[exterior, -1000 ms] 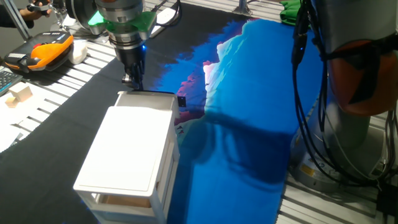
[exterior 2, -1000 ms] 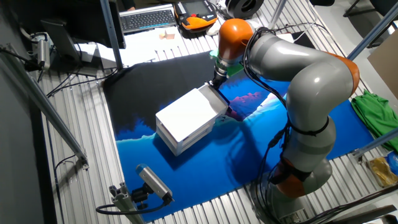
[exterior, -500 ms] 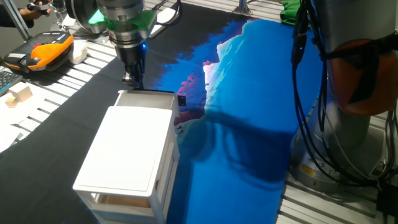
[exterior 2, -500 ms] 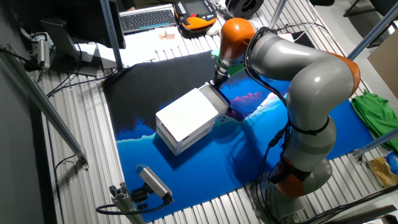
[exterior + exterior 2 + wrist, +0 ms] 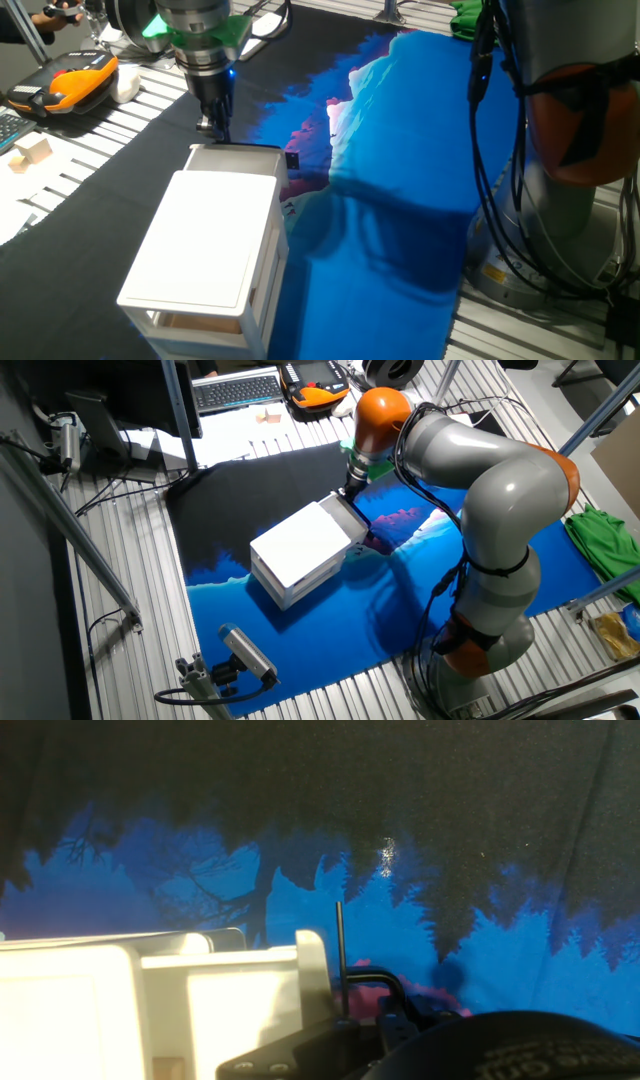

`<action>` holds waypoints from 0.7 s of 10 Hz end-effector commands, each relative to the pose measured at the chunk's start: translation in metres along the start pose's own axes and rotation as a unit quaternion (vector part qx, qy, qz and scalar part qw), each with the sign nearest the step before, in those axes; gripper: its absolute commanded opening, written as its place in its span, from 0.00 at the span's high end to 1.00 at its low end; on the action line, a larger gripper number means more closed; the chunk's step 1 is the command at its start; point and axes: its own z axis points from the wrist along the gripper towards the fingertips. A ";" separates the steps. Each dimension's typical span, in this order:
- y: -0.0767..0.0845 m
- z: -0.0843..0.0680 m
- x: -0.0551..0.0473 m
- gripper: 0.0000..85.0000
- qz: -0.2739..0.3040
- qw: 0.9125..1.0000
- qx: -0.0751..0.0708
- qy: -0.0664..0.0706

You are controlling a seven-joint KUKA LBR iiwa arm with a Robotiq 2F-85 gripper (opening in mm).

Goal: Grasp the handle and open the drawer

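The white drawer unit stands on the black and blue cloth. Its top drawer sticks out a little at the far end. The handle is a thin dark bar across that front, with a small black end piece. My gripper points down at the bar's left end, its fingers close together on it. In the hand view the handle runs as a thin rod up out of the gripper.
An orange and black device and a wooden block lie at the left on the slatted table. A keyboard sits at the back. The arm's base and cables stand at the right, with a green cloth beyond.
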 end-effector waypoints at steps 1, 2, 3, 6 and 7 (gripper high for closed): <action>-0.001 -0.001 0.000 1.00 -0.001 1.000 0.000 0.000; -0.004 -0.002 -0.001 1.00 -0.002 1.000 0.000 0.001; -0.006 -0.002 -0.001 1.00 -0.004 1.000 0.000 0.001; -0.009 -0.003 -0.001 1.00 -0.006 1.000 0.002 0.002; -0.009 -0.003 -0.001 1.00 -0.006 1.000 0.002 0.002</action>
